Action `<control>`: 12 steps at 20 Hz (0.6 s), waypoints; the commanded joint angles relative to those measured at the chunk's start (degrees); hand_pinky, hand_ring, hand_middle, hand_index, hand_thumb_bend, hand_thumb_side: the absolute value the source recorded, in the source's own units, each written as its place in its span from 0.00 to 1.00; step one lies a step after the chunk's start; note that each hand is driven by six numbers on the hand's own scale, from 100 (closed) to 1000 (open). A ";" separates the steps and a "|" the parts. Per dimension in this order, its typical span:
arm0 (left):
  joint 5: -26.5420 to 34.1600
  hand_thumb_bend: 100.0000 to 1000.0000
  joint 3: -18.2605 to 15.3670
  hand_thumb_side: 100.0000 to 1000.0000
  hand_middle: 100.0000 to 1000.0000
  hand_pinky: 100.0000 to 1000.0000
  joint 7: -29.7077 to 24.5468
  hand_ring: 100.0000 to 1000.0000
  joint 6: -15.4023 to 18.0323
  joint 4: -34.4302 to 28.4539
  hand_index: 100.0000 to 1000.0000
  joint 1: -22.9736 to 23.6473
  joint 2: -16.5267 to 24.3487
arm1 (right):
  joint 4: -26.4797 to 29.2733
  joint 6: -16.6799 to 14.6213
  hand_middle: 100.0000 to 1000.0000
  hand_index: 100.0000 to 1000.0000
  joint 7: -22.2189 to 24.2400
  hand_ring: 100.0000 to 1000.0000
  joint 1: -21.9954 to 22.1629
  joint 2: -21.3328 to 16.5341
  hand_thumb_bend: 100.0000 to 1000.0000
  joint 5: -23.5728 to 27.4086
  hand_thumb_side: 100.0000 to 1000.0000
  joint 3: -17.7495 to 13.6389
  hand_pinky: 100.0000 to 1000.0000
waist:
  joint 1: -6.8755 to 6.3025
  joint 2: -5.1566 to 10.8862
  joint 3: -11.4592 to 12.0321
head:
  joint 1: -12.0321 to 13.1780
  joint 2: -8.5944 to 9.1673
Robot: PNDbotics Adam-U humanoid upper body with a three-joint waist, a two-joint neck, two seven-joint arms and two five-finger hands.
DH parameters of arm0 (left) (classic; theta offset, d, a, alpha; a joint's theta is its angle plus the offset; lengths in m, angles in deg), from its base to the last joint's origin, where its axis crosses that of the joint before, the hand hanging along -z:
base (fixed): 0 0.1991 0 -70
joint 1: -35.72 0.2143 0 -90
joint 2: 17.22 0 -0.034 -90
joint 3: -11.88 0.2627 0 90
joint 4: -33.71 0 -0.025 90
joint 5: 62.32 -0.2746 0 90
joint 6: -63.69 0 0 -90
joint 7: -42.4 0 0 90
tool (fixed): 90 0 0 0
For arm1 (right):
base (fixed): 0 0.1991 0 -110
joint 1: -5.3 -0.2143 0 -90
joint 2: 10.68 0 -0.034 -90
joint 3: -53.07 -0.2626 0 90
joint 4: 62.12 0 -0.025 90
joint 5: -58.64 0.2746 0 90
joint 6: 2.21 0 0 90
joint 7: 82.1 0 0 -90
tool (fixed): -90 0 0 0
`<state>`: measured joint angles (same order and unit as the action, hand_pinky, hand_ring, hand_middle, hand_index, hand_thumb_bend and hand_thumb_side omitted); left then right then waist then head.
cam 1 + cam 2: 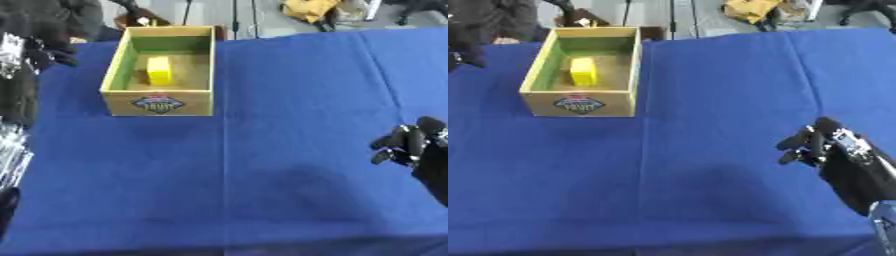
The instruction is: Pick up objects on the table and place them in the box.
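Taking stock, left eye view: one wooden box (pixel 157 102), open-topped, green-lined inside, printed label on its near wall, standing in the upper left of the frame on the blue-covered counter (pixel 262 190). Contents: one yellow block (pixel 158 70), upright on the box floor toward the far end, clear of the side walls. Loose objects elsewhere on the blue cloth: none visible in this view. Right hand (pixel 411 142), black, at the right edge of the frame at mid-height, fingers curled inward with nothing held between them, well apart from the box. Left arm: dark and silvery shapes along the left edge; the left hand shows at the upper left. Right eye view: same box, shifted toward the upper left corner; same yellow block inside. Right hand shown more fully at lower right with its forearm running to the corner, fingers bent, empty. Cloth bare across centre and lower frame. Assessment: one object is stowed; no further object shows on the counter, so the task appears complete or nearly so, unless items lie outside both views.
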<state>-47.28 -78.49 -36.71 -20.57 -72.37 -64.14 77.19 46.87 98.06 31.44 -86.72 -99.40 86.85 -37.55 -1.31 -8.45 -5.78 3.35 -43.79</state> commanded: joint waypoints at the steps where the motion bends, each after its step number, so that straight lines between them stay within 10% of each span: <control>1: 0.85 0.15 -1.29 0.91 0.48 0.48 -0.28 0.52 0.16 -1.16 0.65 1.34 -1.29 | 0.60 -0.03 0.42 0.32 -0.27 0.62 -0.45 -0.46 0.00 -0.21 0.54 -0.55 0.53 | 0.04 0.51 0.25 | -0.25 0.24; 12: -1.30 0.16 -1.86 0.93 0.49 0.48 -1.17 0.52 0.85 0.05 0.65 4.81 -5.68 | 0.69 0.00 0.42 0.32 -0.23 0.62 -0.56 -0.43 0.00 -0.20 0.55 -0.54 0.53 | 0.07 0.42 0.49 | -0.54 0.07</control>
<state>-48.08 -79.69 -37.60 -19.87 -71.80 -59.08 71.08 46.87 98.17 31.30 -86.75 -99.20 86.85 -37.63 -1.32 -8.50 -5.33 2.92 -43.78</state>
